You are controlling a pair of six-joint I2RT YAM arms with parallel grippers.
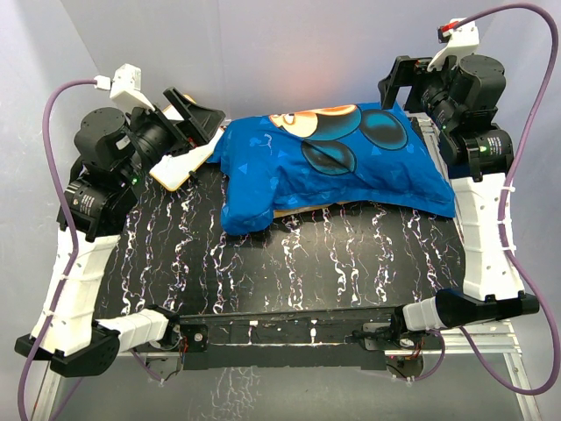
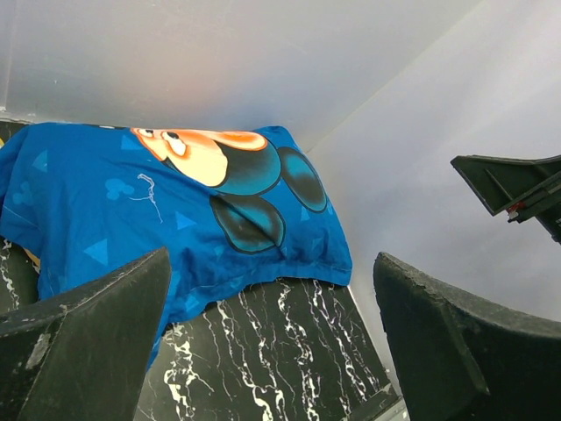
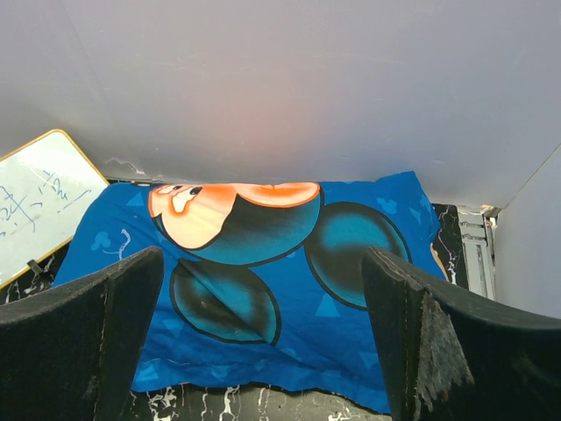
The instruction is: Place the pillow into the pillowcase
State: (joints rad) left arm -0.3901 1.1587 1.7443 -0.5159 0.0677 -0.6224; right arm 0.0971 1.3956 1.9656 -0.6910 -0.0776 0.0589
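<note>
The pillowcase (image 1: 337, 158) lies blue Mickey face up across the back of the table, bulging full; a thin orange-yellow edge shows under its near side. No white of the pillow shows in any view. My left gripper (image 1: 195, 112) hovers open at the pillowcase's left end, with nothing between its fingers. My right gripper (image 1: 401, 83) hangs open above the back right corner, also holding nothing. The left wrist view has the pillowcase (image 2: 175, 202) beyond the wide-open left gripper (image 2: 272, 263). The right wrist view looks down on the pillowcase (image 3: 263, 254) between the spread jaws of the right gripper (image 3: 263, 259).
A small framed whiteboard (image 1: 180, 165) with writing lies under the left gripper, touching the pillowcase's left end; it shows again as the whiteboard (image 3: 39, 202). Pale walls close in the back and both sides. The black marbled table (image 1: 307, 263) stretches toward the arm bases.
</note>
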